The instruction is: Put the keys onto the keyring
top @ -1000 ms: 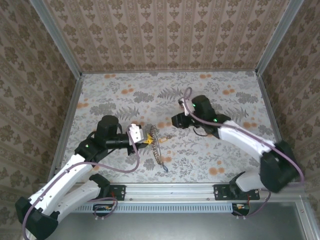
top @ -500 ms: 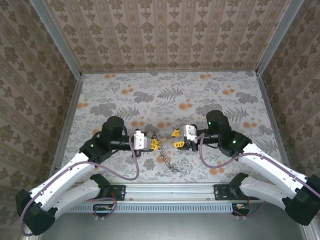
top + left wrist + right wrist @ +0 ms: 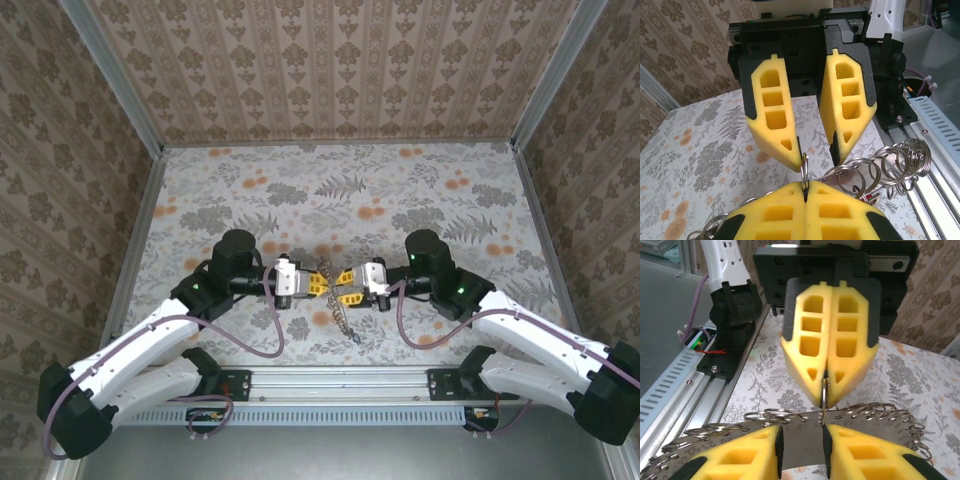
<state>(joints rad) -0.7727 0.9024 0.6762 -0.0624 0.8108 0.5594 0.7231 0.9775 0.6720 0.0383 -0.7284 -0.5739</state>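
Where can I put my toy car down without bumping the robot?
Not the near middle: the left gripper and right gripper meet there at the keyring. The far half of the table, from them to the back wall, is bare, both far corners too.

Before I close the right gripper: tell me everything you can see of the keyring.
The keyring is a flat grey metal strip with silvery split rings along its edge. One ring, standing on edge, is pinched in the shut left gripper; the rest hangs below. The open right gripper flanks that ring; contact is unclear.
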